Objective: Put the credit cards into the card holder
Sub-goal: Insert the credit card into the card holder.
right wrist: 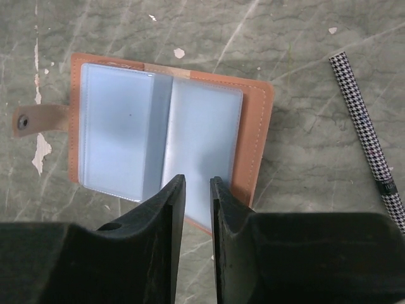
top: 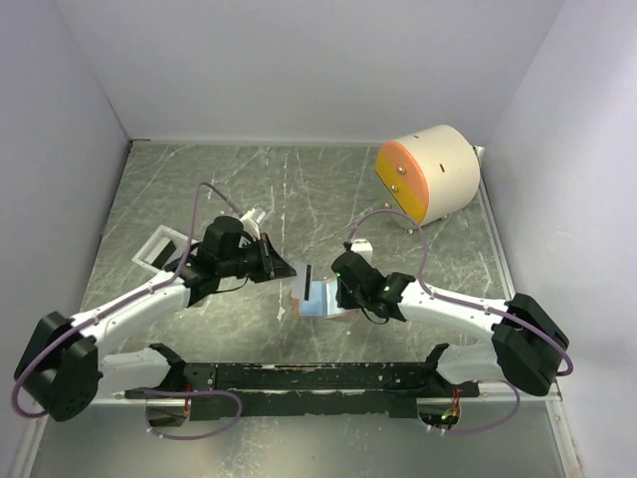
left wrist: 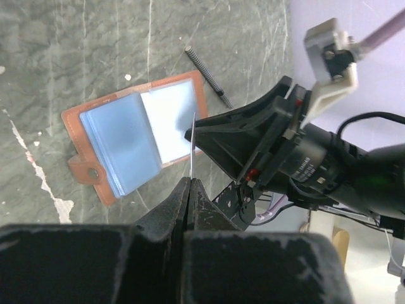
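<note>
**Task item: appearance.** The card holder is a salmon-brown, leather-like folding wallet. It lies open and flat on the worktop. Its inside is filled with clear, pale-blue plastic sleeves, and stitching runs along the border. A short strap with a small snap stud projects from one short side.

**Location.** The card holder sits near the centre of the worktop, towards the near edge, between the two end effectors.

**Count.**
- Card holder: one.
- Credit card: one in the left end effector. It shows as a thin upright edge in the left wrist view, but its face in the top external view is pale with a black stripe.
- Pen with a houndstooth pattern: one.
- Cream cylinder with an orange face: one.
- White tray: one.

**End effectors.**
- The left end effector has its fingers pressed together, pinching the credit card edge-on above the open holder.
- The right end effector has its fingers slightly spread with nothing between them. It is positioned over the edge of one sleeve. Contact with the sleeve cannot be determined.

**Surroundings and obstructions.**
- The pen lies on the worktop just beside the card holder, not touching it.
- The cylinder stands at the far right, well apart from the holder.
- The tray lies at the left, beyond the left arm.
- In the left wrist view, the right arm covers one side of the holder.
</note>
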### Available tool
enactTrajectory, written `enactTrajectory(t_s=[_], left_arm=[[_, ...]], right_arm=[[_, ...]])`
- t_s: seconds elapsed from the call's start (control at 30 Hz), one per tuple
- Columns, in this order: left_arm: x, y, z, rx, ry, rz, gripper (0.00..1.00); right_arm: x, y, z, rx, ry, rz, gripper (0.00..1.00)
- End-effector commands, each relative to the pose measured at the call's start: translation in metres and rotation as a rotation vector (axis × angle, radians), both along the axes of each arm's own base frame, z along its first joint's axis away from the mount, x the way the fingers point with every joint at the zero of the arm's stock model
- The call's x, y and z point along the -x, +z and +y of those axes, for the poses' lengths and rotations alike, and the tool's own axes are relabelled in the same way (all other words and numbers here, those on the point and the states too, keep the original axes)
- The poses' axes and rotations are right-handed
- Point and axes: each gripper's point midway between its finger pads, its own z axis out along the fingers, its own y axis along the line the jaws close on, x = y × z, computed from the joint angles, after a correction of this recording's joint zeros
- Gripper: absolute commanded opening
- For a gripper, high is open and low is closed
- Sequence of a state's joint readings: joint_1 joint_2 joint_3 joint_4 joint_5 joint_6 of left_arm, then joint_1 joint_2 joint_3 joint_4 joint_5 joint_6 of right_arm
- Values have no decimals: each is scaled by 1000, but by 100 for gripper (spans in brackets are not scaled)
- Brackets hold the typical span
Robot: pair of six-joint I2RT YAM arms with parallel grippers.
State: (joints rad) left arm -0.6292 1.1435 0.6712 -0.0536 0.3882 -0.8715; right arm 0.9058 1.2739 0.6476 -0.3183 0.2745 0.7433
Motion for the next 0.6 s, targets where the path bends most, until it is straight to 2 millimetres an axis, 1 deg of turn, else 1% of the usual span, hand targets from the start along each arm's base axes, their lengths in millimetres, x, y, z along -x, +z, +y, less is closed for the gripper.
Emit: enactTrajectory(t_s=[0.0,0.1,0.2,0.27,0.43,0.57], left_arm=[[-4,1,-25,89,-6,6,7],[-4,-11,-37,85,-7,30,7],[-3,-23,-47,92,-9,53,7],[-2,-34,-52,86,-17,76,7],[-1,-68,-55,11,-26,126,7],[1,-85,-58,-14,-57,151,7]], right_arm=[[0,-2,-8,-3,-13,-3,22],[0,-7,-14,-6,-28,4,22],[1,-11,-16,-13,-31,11,22],[2,-15,-15,-17,-29,19,22],[3,-21,-19,-8,-36,32,21],[3,-23,-23,-10,-39,32,21]])
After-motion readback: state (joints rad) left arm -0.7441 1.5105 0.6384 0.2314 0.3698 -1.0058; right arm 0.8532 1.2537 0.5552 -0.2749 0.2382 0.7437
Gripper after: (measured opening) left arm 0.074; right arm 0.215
